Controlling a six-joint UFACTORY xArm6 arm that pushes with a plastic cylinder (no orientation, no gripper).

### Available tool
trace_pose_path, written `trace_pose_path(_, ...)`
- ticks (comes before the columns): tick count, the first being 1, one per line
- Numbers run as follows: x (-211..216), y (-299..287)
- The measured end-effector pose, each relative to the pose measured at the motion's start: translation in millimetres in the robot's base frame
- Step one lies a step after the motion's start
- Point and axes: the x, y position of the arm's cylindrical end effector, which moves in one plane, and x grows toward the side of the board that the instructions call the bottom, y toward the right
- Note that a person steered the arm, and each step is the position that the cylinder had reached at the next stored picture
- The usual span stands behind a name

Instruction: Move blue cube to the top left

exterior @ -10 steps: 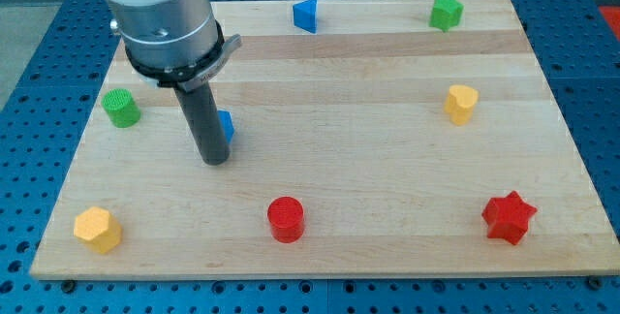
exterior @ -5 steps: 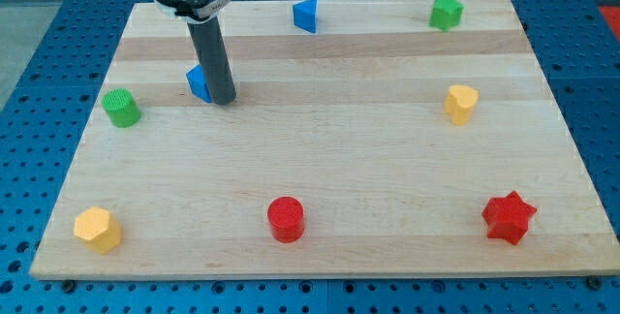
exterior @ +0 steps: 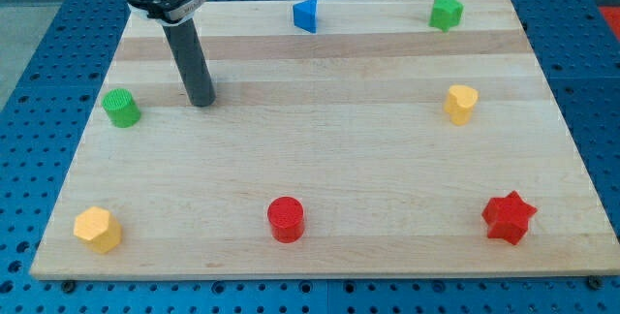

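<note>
My tip [exterior: 201, 104] sits low on the bench [exterior: 339, 159], a plain rod with nothing to spread or pinch, planted for a push up-left; the blue cube hides behind it, and the green cylinder [exterior: 121, 108] stands just left

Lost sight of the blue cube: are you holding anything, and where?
Nothing is held; I only push. My tip stands right of the green cylinder. No blue shows beside the rod; contact cannot be told.
</note>
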Motion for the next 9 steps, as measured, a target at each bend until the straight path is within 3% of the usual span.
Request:
trace_pose_path(3, -46, -2)
trace_pose_path(5, -46, -41)
trace_pose_path(9, -76, -43)
